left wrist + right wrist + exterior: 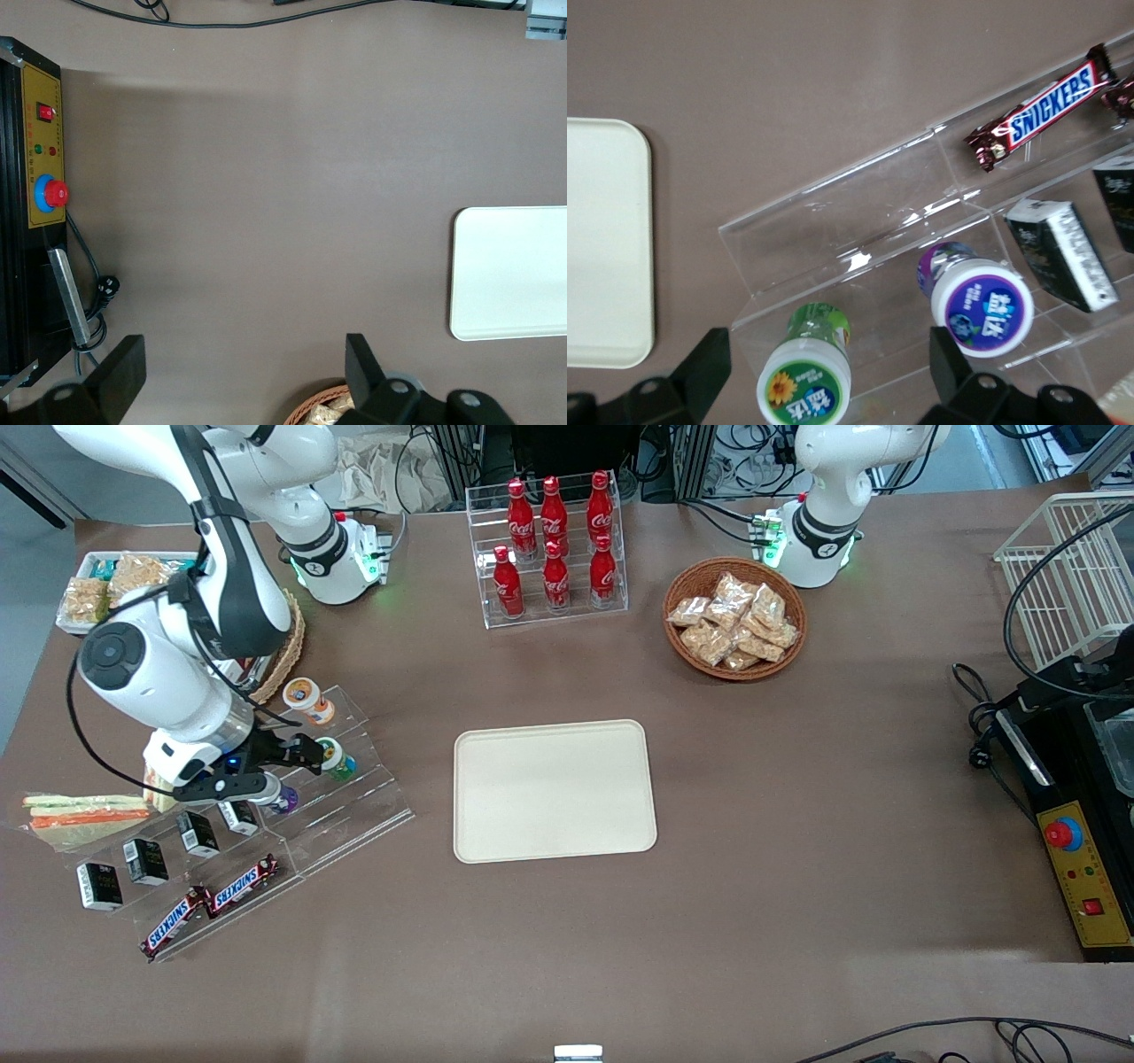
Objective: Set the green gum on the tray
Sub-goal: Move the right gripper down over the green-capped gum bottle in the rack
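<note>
The green gum, a small green bottle with a white-rimmed green lid, stands on a step of the clear acrylic rack. In the front view the green gum is at the rack's middle step. My right gripper is open above it, one finger on each side of the bottle, not touching it. In the front view the gripper hovers over the rack. The cream tray lies flat on the table, beside the rack, and shows in the wrist view.
A purple blue-lidded bottle stands beside the green gum. An orange-lidded bottle is on the top step. Black boxes and Snickers bars fill lower steps. A cola rack and snack basket stand farther back.
</note>
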`<action>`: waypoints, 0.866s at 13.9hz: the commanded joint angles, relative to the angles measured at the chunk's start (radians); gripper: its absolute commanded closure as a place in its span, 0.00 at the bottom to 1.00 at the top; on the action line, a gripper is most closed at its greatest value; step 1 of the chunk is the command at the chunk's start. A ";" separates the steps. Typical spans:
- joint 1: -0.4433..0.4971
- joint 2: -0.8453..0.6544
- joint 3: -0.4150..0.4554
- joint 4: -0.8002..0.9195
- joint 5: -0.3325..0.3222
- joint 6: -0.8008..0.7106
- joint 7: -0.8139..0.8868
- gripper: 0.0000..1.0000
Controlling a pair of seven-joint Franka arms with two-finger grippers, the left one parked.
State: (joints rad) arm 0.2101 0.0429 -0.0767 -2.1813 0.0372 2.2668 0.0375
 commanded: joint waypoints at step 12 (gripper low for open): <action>0.052 -0.060 -0.002 -0.221 0.015 0.172 0.082 0.03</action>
State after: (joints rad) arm 0.2600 0.0233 -0.0760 -2.3665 0.0375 2.4218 0.1154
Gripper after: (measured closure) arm 0.004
